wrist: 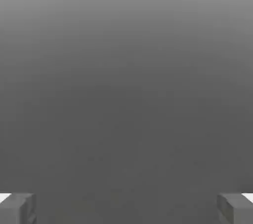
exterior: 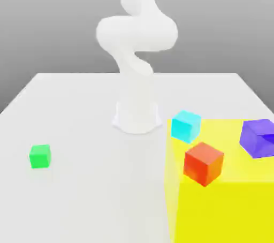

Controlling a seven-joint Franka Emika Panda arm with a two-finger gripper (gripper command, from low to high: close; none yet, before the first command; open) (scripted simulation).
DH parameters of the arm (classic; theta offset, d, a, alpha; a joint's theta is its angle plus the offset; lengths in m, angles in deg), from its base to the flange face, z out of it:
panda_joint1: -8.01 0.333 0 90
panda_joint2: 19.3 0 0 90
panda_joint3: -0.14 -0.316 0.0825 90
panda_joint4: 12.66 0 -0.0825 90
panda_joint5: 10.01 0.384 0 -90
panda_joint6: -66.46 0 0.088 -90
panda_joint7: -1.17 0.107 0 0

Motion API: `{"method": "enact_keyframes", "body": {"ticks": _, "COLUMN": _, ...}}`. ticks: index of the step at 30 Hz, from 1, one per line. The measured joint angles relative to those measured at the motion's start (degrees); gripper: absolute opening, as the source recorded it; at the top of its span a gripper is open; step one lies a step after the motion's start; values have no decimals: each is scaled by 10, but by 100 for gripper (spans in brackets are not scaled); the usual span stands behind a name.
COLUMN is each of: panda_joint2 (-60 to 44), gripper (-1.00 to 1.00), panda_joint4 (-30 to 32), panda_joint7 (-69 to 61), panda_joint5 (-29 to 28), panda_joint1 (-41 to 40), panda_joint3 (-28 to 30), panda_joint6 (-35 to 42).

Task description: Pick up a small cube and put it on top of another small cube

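No cube was stacked yet: the hand [wrist: 126,208] hung spread and empty, green cube [exterior: 40,156] on the counter and red cube [exterior: 203,163] on the yellow block.

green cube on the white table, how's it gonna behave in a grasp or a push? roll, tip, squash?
The green cube looks rigid, with crisp edges, so it probably won't squash. Flat faces resting on the table suggest it slides rather than rolls, and its equal proportions make tipping unlikely. The smooth faces might slip in a light pinch. The claw stands open wide.
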State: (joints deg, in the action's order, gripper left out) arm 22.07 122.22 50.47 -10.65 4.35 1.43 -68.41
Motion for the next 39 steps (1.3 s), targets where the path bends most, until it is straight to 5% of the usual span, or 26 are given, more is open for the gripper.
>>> {"method": "enact_keyframes", "body": {"ticks": 19, "panda_joint2": -406, "gripper": 0, "panda_joint4": 261, "panda_joint7": 255, "panda_joint5": 11, "panda_joint1": -290, "panda_joint3": 162, "panda_joint6": -275}}
{"method": "enact_keyframes", "body": {"ticks": 26, "panda_joint2": -553, "gripper": 0, "panda_joint4": 249, "panda_joint7": 170, "panda_joint5": 145, "panda_joint1": -383, "panda_joint3": 56, "panda_joint6": -387}}
{"method": "enact_keyframes", "body": {"ticks": 27, "panda_joint2": -571, "gripper": -100, "panda_joint4": 246, "panda_joint7": 164, "panda_joint5": 153, "panda_joint1": -400, "panda_joint3": 37, "panda_joint6": -402}}
{"method": "enact_keyframes", "body": {"ticks": 34, "panda_joint2": -574, "gripper": -100, "panda_joint4": 245, "panda_joint7": 165, "panda_joint5": 152, "panda_joint1": -407, "panda_joint3": 31, "panda_joint6": -405}}
{"method": "enact_keyframes", "body": {"ticks": 39, "panda_joint2": -484, "gripper": -100, "panda_joint4": 264, "panda_joint7": 229, "panda_joint5": 67, "panda_joint1": -368, "panda_joint3": 91, "panda_joint6": -334}}
